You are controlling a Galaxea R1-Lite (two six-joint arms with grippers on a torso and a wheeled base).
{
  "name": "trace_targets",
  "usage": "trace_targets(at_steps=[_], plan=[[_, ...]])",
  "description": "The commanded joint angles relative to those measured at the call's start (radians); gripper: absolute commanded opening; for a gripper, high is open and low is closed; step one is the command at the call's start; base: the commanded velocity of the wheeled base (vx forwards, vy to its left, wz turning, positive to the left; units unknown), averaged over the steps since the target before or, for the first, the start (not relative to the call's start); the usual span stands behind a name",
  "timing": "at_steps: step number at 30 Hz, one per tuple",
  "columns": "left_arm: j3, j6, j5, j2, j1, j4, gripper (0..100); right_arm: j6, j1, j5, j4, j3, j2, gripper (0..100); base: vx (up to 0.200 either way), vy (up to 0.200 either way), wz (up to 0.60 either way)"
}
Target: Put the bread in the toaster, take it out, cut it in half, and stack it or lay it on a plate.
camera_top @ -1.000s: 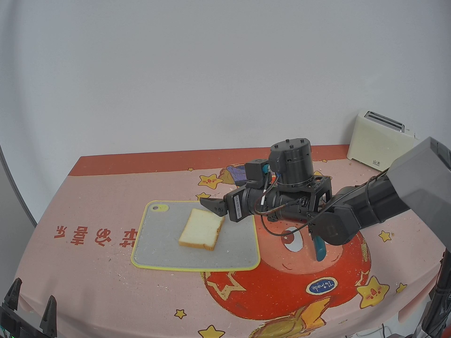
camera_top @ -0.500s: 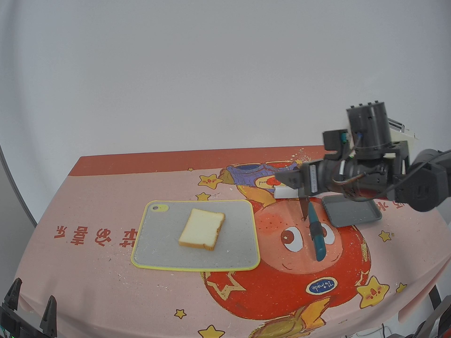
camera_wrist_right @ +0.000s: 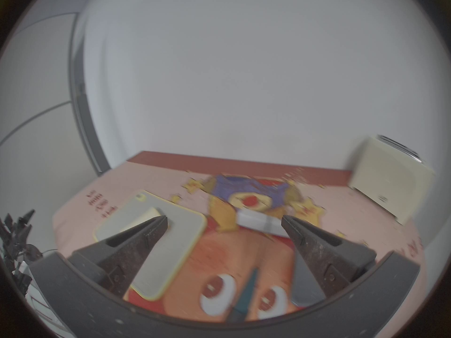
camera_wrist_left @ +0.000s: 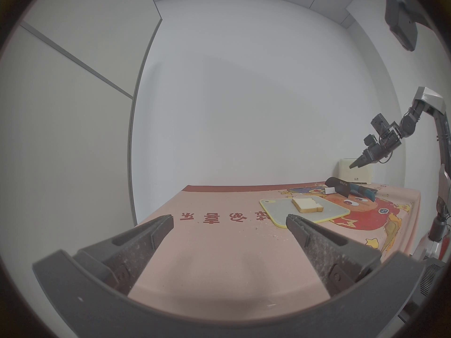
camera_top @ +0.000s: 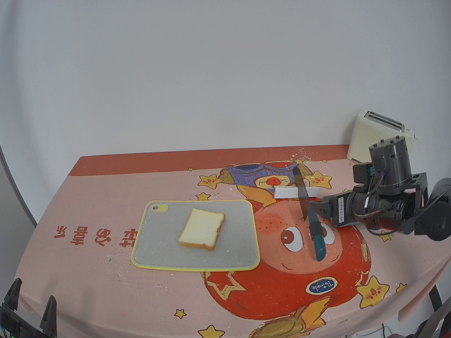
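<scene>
1. Nearest us, the left gripper (camera_wrist_left: 229, 221) sits at the near left corner of the table (camera_top: 94, 203). Its two fingers are spread wide with nothing between them.
2. Beyond it we see the cutting board (camera_top: 155, 254), grey with a yellow rim, lying flat on the left-centre of the cartoon-printed cloth.
3. On the board's middle lies the bread (camera_top: 202, 228), a single whole slice, flat and uncut.
4. To the right of the board, and apart from it, lies the knife (camera_top: 312, 221). Its blue handle points toward us and its dark blade points away, propped across a white block (camera_top: 286, 192).
5. Just right of the knife we find the right gripper (camera_wrist_right: 224, 219), raised above the table with its tips pointing toward the knife. Its fingers stand apart and hold nothing.
6. Under that gripper we make out a grey tray (camera_wrist_right: 304, 278), blurred, beside the knife.
7. Farthest off, the toaster (camera_top: 378, 139), cream-coloured with its slots upward, stands at the far right corner against the wall, well apart from the bread.
</scene>
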Motion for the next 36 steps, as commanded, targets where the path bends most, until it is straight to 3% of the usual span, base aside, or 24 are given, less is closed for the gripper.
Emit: trace_targets(at_steps=[1, 4, 10, 11, 15, 19, 25, 36], plan=[[0.018, -0.001, 0.001, -0.016, 0.0, 0.0, 100, 0.035, 0.051, -0.014, 0.001, 0.013, 0.035, 100, 0.0, 0.0, 0.0], [0.018, -0.001, 0.001, -0.016, 0.0, 0.0, 100, 0.044, 0.071, -0.05, 0.001, 0.007, 0.06, 100, 0.0, 0.0, 0.0], [0.018, -0.001, 0.001, -0.016, 0.0, 0.0, 100, 0.053, 0.075, -0.058, 0.001, 0.008, 0.104, 100, 0.0, 0.0, 0.0], [0.018, -0.001, -0.001, -0.016, 0.0, 0.0, 100, 0.091, 0.075, -0.063, -0.001, 0.005, 0.129, 100, 0.0, 0.0, 0.0], [0.018, -0.001, 0.001, -0.016, 0.0, 0.0, 100, 0.165, 0.078, -0.072, -0.001, -0.018, 0.175, 100, 0.0, 0.0, 0.0], [0.018, -0.001, 0.001, -0.016, 0.0, 0.0, 100, 0.17, 0.08, -0.073, -0.001, -0.039, 0.195, 100, 0.0, 0.0, 0.0], [0.018, -0.001, 0.001, -0.016, 0.0, 0.0, 100, 0.179, 0.081, -0.112, -0.003, -0.064, 0.236, 100, 0.0, 0.0, 0.0], [0.018, -0.001, 0.001, -0.016, 0.0, 0.0, 100, 0.187, 0.08, -0.11, -0.001, -0.073, 0.241, 100, 0.0, 0.0, 0.0]])
